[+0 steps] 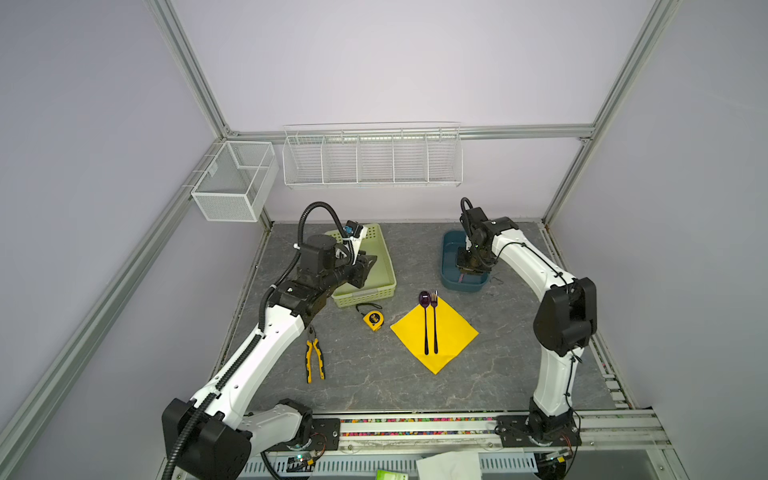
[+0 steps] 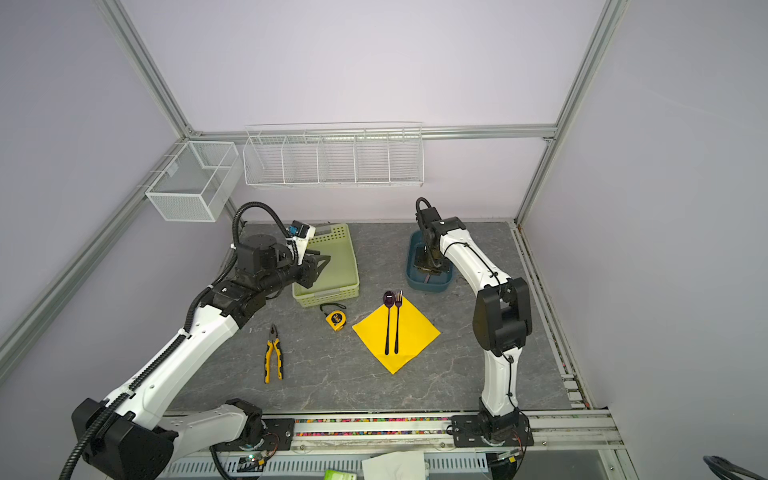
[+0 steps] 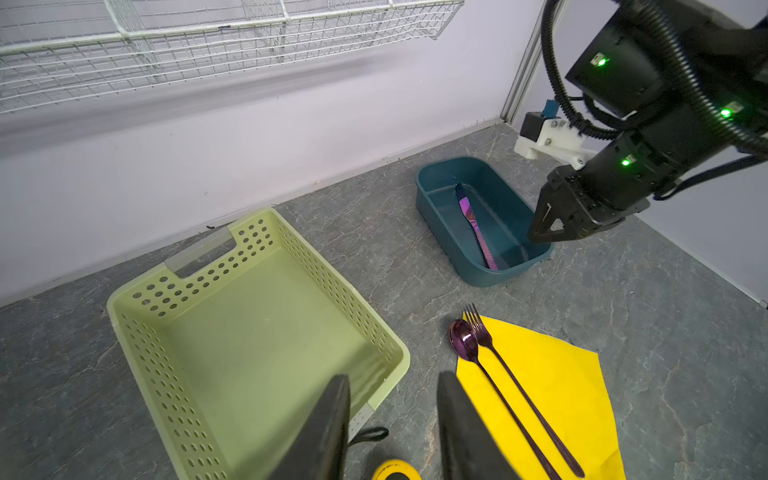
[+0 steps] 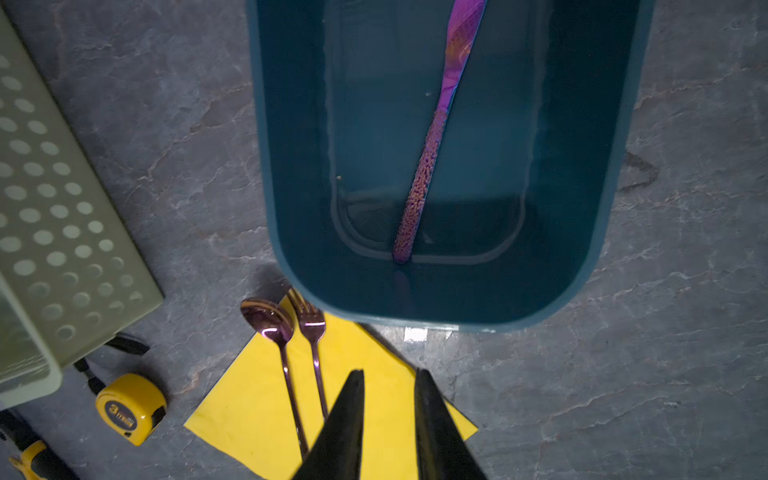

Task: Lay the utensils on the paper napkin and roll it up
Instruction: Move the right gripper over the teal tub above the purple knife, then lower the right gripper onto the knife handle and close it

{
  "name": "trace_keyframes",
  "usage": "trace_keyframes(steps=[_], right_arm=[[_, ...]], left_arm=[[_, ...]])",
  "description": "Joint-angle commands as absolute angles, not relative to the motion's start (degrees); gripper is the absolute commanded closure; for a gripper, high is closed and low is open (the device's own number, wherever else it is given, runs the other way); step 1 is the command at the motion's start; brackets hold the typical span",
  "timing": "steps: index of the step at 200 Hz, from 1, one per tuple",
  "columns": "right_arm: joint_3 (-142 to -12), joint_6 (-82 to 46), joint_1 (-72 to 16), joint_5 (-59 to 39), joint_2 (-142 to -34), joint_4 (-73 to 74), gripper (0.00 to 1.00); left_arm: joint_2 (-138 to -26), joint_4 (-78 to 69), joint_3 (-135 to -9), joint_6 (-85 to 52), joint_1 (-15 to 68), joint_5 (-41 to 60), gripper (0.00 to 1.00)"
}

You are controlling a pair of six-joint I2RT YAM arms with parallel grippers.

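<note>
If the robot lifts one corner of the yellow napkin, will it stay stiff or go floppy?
Probably floppy: the napkin looks like a thin sheet lying flat. It's likely very light, so a corner should lift easily. The spoon and fork lying on it might slide off.

Fork (image 1: 434, 328), spoon (image 1: 426, 328) parallel on yellow napkin (image 1: 457, 332)

Top views: my right gripper (image 1: 472, 268) is largely masked by its own wrist over the blue bin (image 1: 461, 286), 1 o'clock of the napkin (image 1: 451, 332). The knife (image 1: 462, 276) inside is perhaps that pink sliver. Right wrist view: the knife's blade and the pliers (image 4: 31, 457) run off-frame.
</note>
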State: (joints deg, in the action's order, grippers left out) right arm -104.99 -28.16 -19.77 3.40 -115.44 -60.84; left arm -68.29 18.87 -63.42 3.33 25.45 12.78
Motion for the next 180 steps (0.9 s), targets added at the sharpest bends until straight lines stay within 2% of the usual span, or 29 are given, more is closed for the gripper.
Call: trace_keyframes(steps=[1,124,180], right_arm=[[-107.9,-26.32,-18.05,2.96,-119.5,-61.7,0.75],[-127.5,-24.45,-12.99,0.32,-138.98,-65.59,0.72],[-132.81,-24.26,-12.69,-0.24,-143.97,-66.62,0.72]], left_arm=[[-69.2,18.72,-62.6,4.53,25.46,12.08,0.64],[-72.67,19.33,-62.95,5.87,25.32,10.81,0.64],[-73.64,19.54,-63.19,6.2,25.37,10.41,0.64]])
